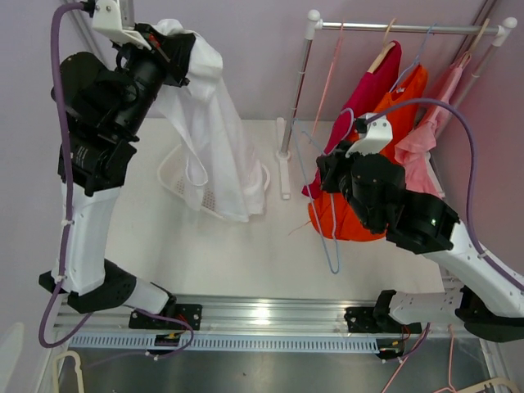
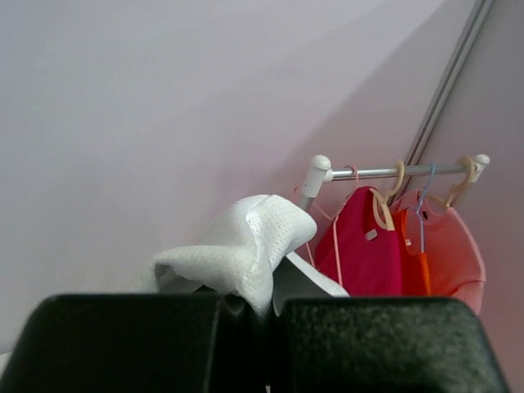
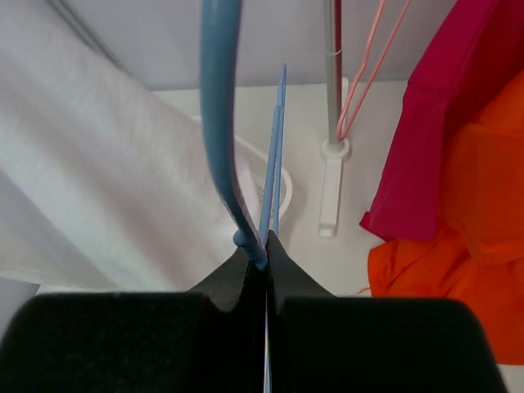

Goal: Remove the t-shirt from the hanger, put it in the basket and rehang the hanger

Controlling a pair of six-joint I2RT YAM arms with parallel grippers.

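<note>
Left gripper (image 2: 264, 318) pinches t-shirt (image 1: 214, 139) | right gripper (image 3: 266, 260) — hanger (image 3: 219, 98) | white table (image 1: 213, 254) | lilac wall (image 1: 246, 57)

Bright, even overhead light, with soft faint shadows on the table (image 1: 246, 254). Glare flares on the metal rail (image 1: 262, 312). In the right wrist view, the near blue hanger (image 3: 219, 123) is blurred.

Top view: fixed, high behind the arm bases, looking down and forward over the whole desk (image 1: 246, 262). Left wrist view: held high, tilted up at the wall, very close on the white t-shirt (image 2: 246, 246) over the left fingers (image 2: 123, 344). Right wrist view: faces forward past the right fingers (image 3: 98, 344), close on the blue hanger (image 3: 219, 123). All three share the clothes rail (image 1: 368, 27) and the t-shirt.
</note>
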